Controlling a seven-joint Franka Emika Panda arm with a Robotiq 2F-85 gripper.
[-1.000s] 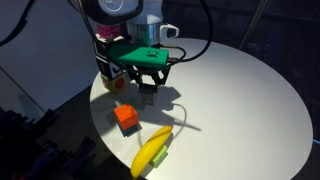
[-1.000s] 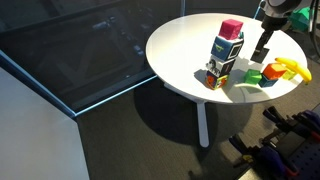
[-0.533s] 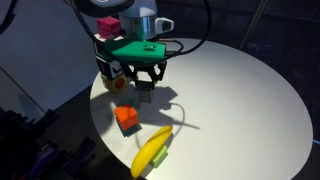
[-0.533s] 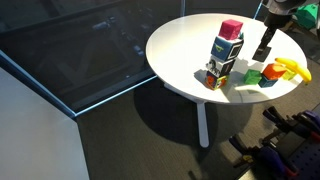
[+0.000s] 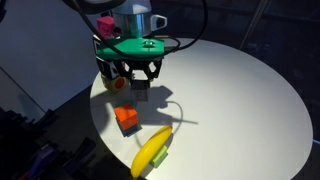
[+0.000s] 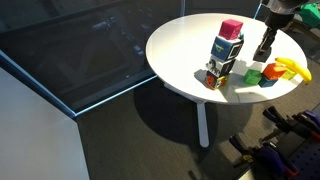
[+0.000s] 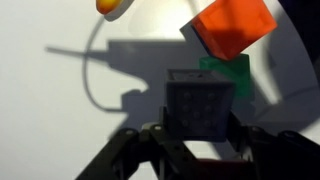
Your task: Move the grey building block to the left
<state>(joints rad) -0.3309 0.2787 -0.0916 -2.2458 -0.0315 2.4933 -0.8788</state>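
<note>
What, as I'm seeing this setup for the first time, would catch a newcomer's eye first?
The gripper, clamped on the grey building block near the edge of the round white table, draws the eye first. Close by lie an orange cube and a yellow banana; in an exterior view a tall stack of patterned cubes with a pink top stands on the same table.

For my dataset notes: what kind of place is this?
Probably a lab or office test area: a round white table holds a stack of patterned cubes, an orange cube and a banana.
</note>
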